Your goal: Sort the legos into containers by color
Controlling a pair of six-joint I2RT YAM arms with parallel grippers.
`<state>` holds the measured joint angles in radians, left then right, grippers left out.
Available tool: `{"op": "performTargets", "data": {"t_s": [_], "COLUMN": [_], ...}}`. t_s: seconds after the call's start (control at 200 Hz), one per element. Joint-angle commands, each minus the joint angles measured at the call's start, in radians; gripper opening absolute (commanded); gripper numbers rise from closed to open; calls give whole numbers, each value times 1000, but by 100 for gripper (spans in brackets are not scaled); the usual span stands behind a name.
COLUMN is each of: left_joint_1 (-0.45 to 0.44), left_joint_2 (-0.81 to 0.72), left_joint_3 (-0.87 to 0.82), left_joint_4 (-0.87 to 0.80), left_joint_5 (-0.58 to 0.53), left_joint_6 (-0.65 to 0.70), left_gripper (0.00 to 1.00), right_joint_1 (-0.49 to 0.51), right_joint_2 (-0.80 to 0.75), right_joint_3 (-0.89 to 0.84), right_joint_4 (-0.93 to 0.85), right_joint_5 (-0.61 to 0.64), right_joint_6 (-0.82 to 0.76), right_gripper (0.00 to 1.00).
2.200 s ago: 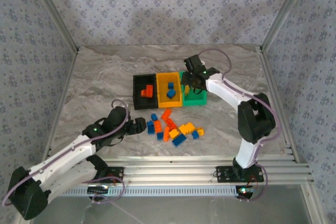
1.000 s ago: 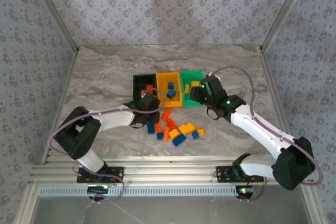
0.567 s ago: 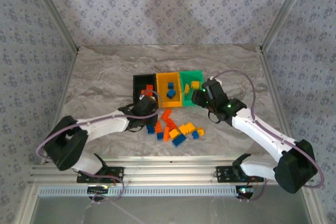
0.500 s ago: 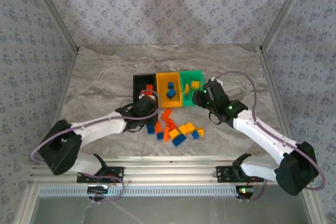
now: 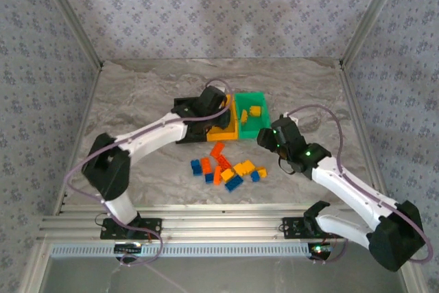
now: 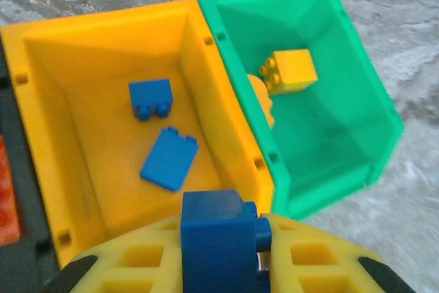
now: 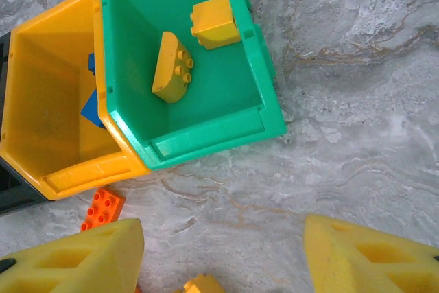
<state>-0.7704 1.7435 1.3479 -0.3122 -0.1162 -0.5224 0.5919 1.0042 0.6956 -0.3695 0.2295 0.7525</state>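
My left gripper (image 5: 217, 102) hangs over the joined containers, shut on a blue lego (image 6: 214, 228) above the near edge of the yellow-orange bin (image 6: 48, 66). Two blue legos (image 6: 151, 97) lie in that bin. The green bin (image 5: 259, 125) holds two yellow legos (image 7: 173, 66). My left arm hides most of the black bin (image 5: 181, 104). Loose orange-red, blue and yellow legos (image 5: 228, 170) lie on the table in front of the bins. My right gripper (image 5: 267, 136) stands open and empty over bare table just in front of the green bin (image 7: 206, 135).
An orange-red lego (image 7: 103, 208) lies by the yellow-orange bin's front corner, close to my right gripper's left finger. Bare table lies under the right gripper. Metal frame posts and patterned walls bound the marble table (image 5: 130, 101).
My left gripper shut on a blue lego at the pile and carried it up over the bins. My right gripper drew back from the green bin towards the near right.
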Motion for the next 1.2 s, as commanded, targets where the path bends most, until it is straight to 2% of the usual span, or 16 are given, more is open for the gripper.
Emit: {"op": "performTargets", "data": {"t_s": [0.0,0.185,0.405,0.535,0.725,0.735,0.75,0.765,0.974,1.194], "left_joint_1": [30,49,49,41,-4,-10,-16,-23,-117,-130], "left_joint_2": [79,189,174,75,-178,-192,-213,-233,-500,-719], "left_joint_3": [74,162,185,141,-81,-96,-115,-134,-406,-651], "left_joint_4": [-59,-95,-75,-42,76,81,84,88,92,74], "left_joint_5": [11,5,39,82,142,143,142,143,83,37], "left_joint_6": [39,32,6,-20,-82,-84,-87,-90,-135,-226], "left_gripper": [23,28,58,69,86,88,98,99,100,100], "right_joint_1": [6,9,18,27,66,70,76,82,217,319], "right_joint_2": [-59,-102,-110,-104,-83,-81,-78,-76,-15,88], "right_joint_3": [-28,-52,-62,-70,-106,-109,-114,-119,-148,-147], "right_joint_4": [-39,-61,-68,-88,-133,-134,-135,-134,-127,-132], "right_joint_5": [14,-30,-74,-93,-110,-111,-114,-118,-123,-75], "right_joint_6": [26,44,68,81,115,118,120,123,153,182], "right_gripper": [65,66,68,68,68,68,68,68,69,65]}}
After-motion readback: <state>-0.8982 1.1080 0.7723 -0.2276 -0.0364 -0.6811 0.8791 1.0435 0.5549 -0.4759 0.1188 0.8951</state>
